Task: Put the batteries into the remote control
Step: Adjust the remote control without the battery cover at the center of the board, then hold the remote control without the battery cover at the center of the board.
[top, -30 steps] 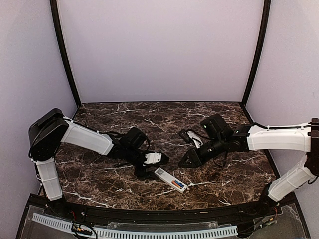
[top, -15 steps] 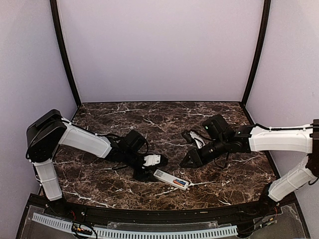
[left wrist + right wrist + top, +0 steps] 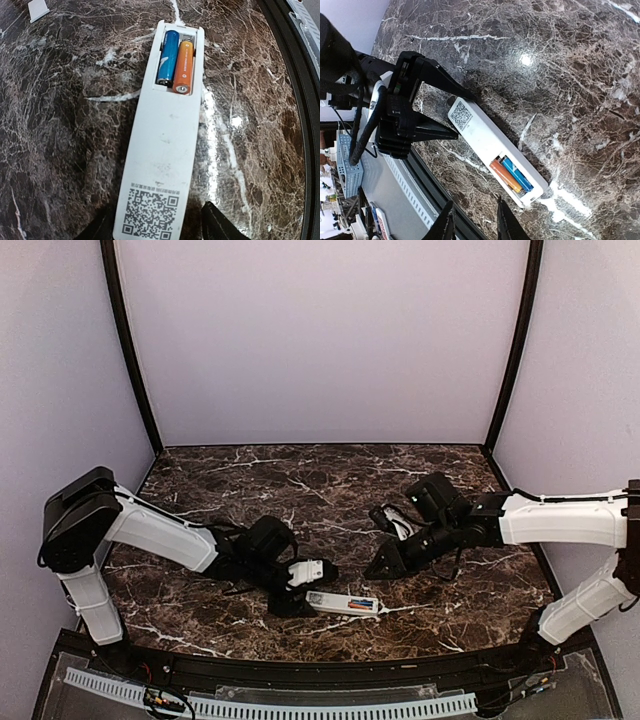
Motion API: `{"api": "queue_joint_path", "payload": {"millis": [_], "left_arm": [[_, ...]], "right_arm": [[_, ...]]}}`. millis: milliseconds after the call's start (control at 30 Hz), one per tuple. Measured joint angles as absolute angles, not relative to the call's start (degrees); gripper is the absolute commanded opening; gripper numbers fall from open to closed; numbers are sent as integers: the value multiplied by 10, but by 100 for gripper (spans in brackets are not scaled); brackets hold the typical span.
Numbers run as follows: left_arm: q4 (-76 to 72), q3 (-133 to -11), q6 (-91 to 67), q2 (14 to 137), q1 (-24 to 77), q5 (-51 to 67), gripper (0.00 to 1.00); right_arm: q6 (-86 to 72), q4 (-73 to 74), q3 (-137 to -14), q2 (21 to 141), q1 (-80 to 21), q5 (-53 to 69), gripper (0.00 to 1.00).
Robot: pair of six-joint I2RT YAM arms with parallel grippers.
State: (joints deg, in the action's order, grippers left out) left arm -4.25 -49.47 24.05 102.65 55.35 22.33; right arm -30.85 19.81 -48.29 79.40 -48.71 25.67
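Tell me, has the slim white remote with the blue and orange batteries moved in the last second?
Yes. The slim white remote control has swung round: it lay slanted to the table's black front rim and now lies nearly parallel to it.

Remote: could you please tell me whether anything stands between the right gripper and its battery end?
Nothing visible does. Only bare table shows between the right gripper and the end of the remote where both batteries sit. The left gripper straddles the far, sticker end.
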Motion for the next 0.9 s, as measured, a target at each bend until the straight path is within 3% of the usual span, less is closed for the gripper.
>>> {"api": "queue_joint_path", "payload": {"millis": [200,433,900], "left_arm": [[-55,-470,190,1006,568,210,58],[-78,-456,146,1000,578,191,58],[-110,-441,135,996,580,151,64]], "right_arm": [[-348,213,-483,804,-500,259,18],[-359,229,-507,853,-514,271,0],[-342,210,-572,964,-524,337,0]]}}
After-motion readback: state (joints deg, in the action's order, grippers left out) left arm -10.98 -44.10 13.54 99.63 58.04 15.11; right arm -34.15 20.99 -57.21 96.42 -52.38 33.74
